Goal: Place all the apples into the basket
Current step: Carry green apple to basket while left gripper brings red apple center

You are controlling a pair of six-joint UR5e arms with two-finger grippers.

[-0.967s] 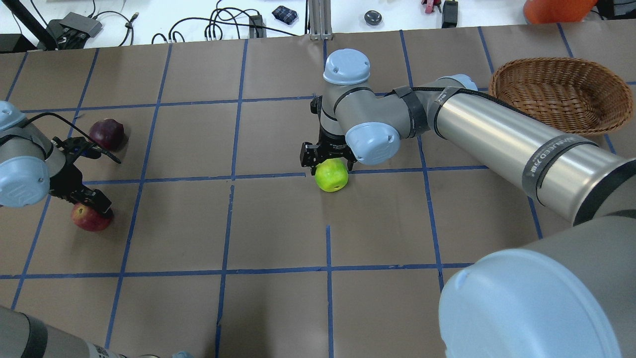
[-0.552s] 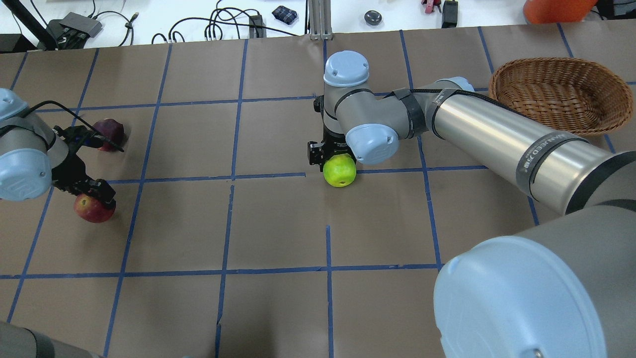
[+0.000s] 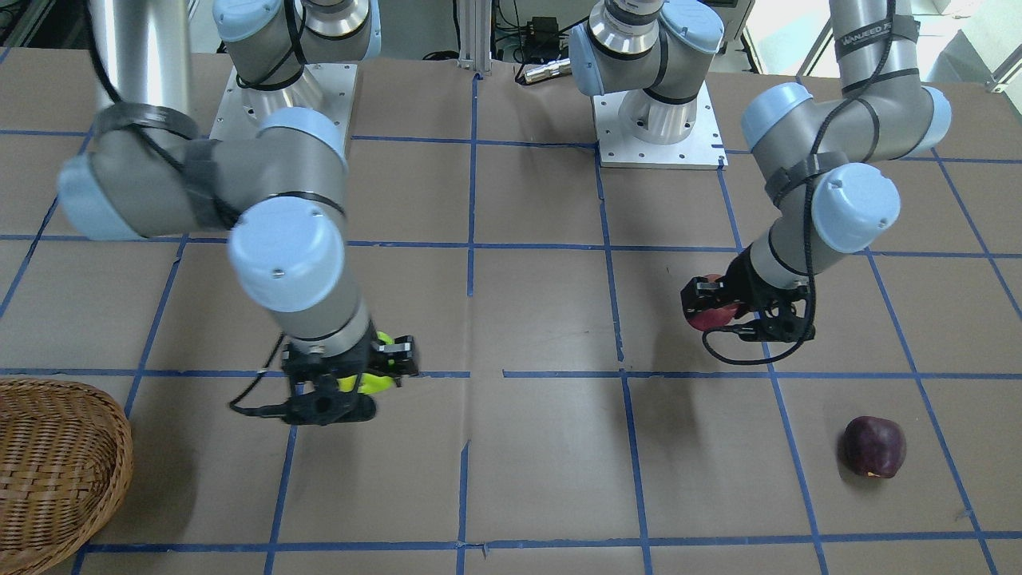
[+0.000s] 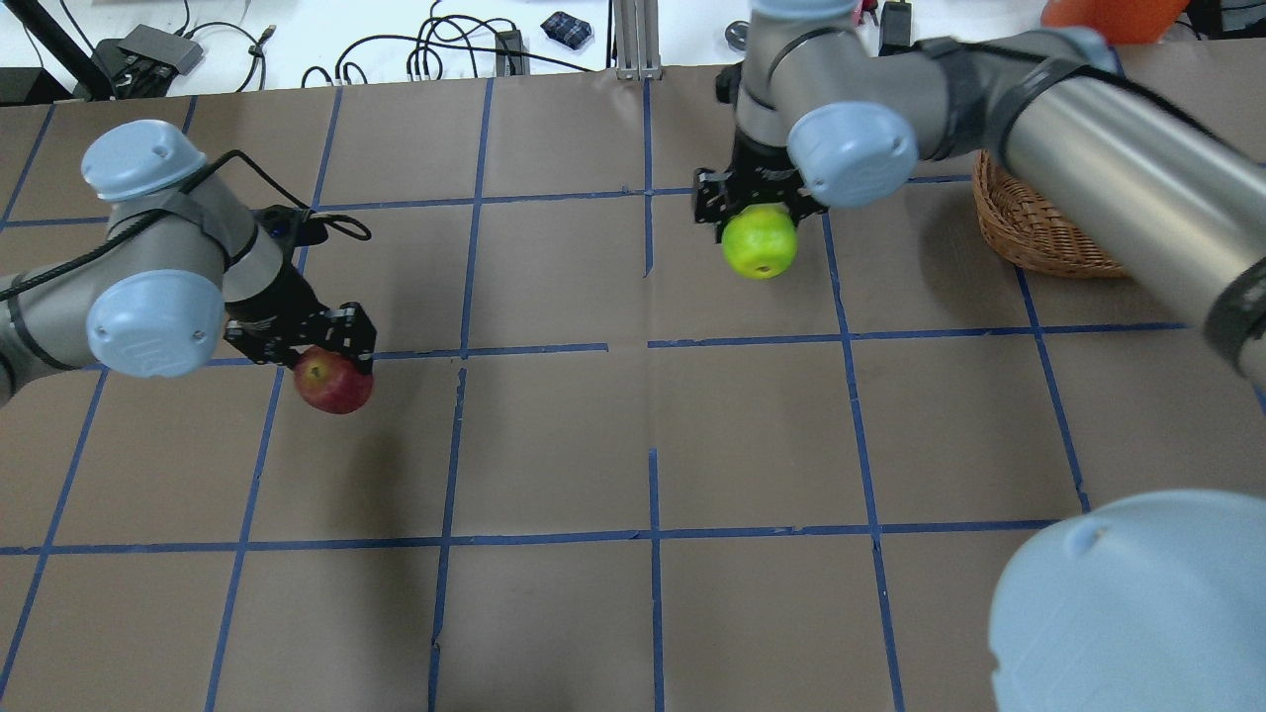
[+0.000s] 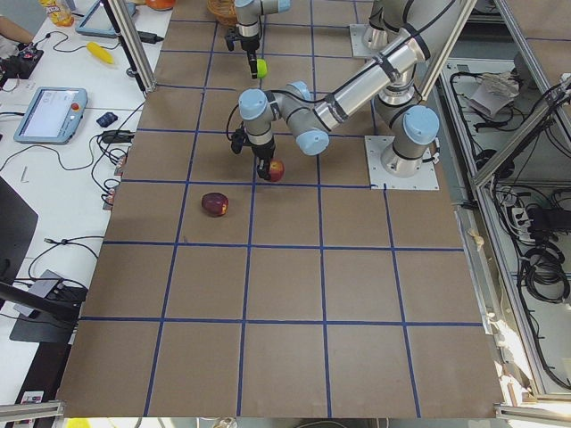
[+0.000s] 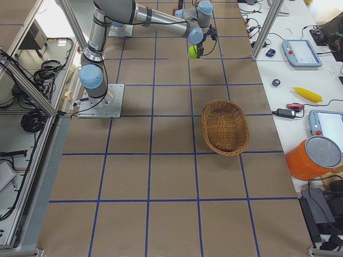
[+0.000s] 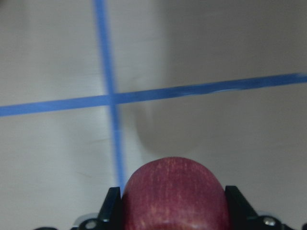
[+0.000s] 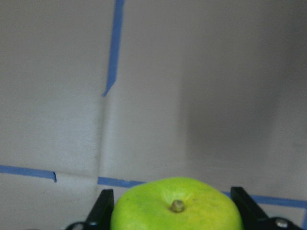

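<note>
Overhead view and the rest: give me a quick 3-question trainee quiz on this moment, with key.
1. True or false: the basket already holds an apple.
2. Which apple is the right gripper shut on? A) green B) red C) dark purple
3. Short answer: which apple lies on the table with no gripper on it?

Key
1. False. It is empty.
2. A, the green apple. The left gripper has the red apple.
3. The dark purple apple.
</note>
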